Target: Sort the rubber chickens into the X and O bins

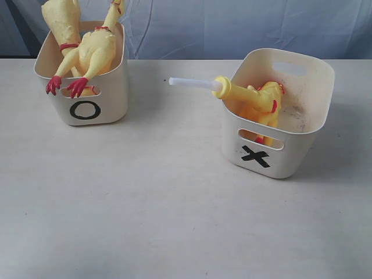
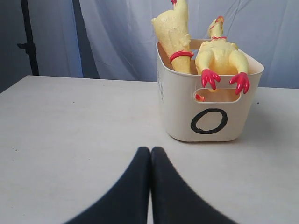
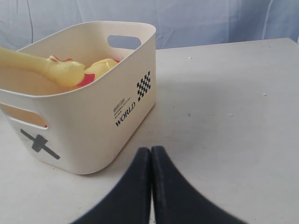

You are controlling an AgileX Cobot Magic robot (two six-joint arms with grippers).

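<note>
Pale table point(image 1: 174, 221) — bluish cloth backdrop point(image 1: 232, 23) behind.

Exterior camera high, looks down on table point(image 1: 174, 221): O bin point(image 1: 113, 93) left, X bin point(image 1: 296, 157) right. Left wrist camera low, near, faces O bin's marked side. Right wrist camera low, close at X bin's corner. Each shares its bin with exterior.

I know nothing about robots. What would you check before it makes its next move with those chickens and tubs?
1. Cream plastic tub marked O upright: ok.
2. Cream plastic tub marked X upright: ok.
3. Two yellow rubber chickens inside the O tub, red feet over its rim: ok.
4. Yellow rubber chicken with white tube secure in X tub, tube poking past rim: cannot tell.
5. Left tool shut, empty: ok.
6. Right tool shut, empty: ok.
</note>
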